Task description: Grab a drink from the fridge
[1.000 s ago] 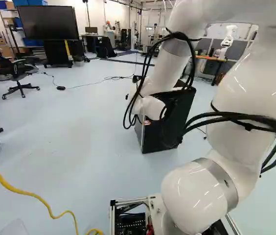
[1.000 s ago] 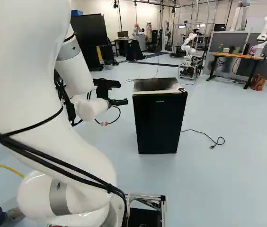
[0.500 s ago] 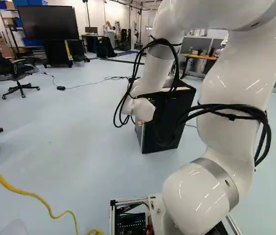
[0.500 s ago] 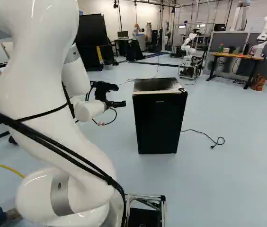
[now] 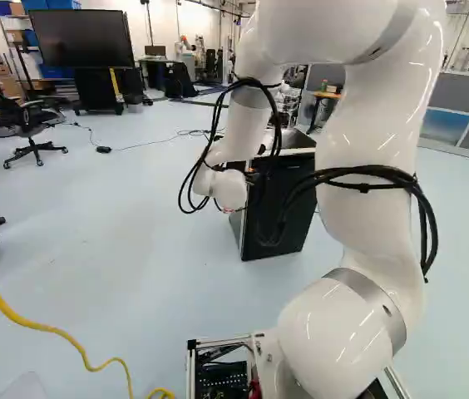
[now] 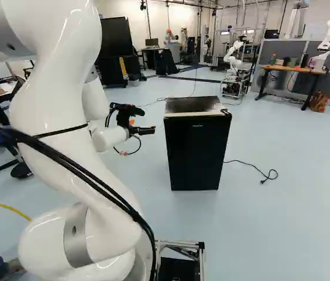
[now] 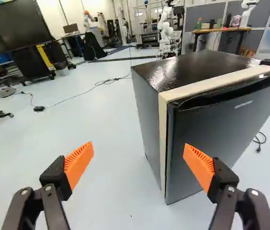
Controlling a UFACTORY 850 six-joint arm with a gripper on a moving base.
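Note:
In the right base view my gripper point(image 6: 147, 130) hangs just beside the black fridge point(image 6: 195, 151), at the height of its upper part, without visible contact. The wrist view shows the gripper point(image 7: 139, 165) open, its orange pads wide apart with nothing between them. Ahead of it and off to one side stands the fridge point(image 7: 221, 124), upright, its door closed, with a pale strip along the door's edge. The arm partly covers the fridge in the left base view. No drink can be made out; the fridge's inside is hidden.
A loose black cable point(image 6: 253, 168) lies on the floor beside the fridge. Farther back are another robot point(image 6: 233, 61), a wooden-topped table point(image 6: 294, 69) and a large screen point(image 5: 82, 38). A yellow cable point(image 5: 47, 332) crosses the floor near the base.
The arm has swung leftward in the left base view, its upper links shifting most. In the right base view the gripper has moved slightly left and down. Base and fridge have stayed put.

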